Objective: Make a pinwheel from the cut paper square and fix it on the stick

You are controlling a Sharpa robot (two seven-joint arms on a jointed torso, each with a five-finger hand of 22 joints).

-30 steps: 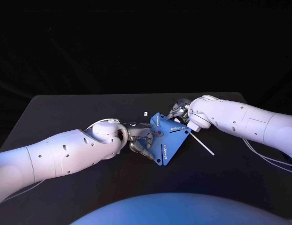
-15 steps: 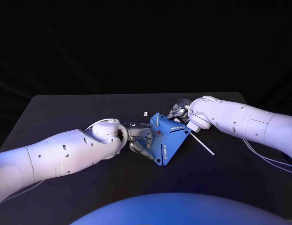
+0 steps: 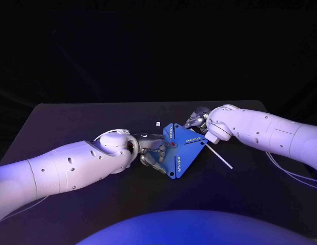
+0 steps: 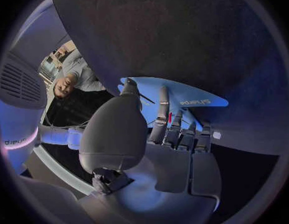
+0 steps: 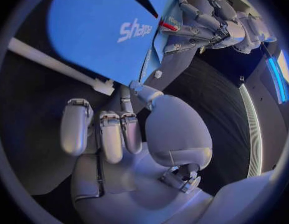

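Paper square (image 3: 182,150): blue, folded, tilted up at frame centre over the bench (image 3: 70,122).
Left hand (image 3: 150,152): left of centre, thumb and fingers pinched the paper square.
Right hand (image 3: 196,120): upper right of it, fingers curled at its edge; grip could not be told.
Stick (image 3: 221,159): white, lay right of centre.

Blue paper square (image 3: 182,153) with white lettering (image 5: 135,30); white stick (image 3: 221,158); black table (image 3: 70,120).

"Sharpa" wordmark on blue paper square (image 5: 94,35)
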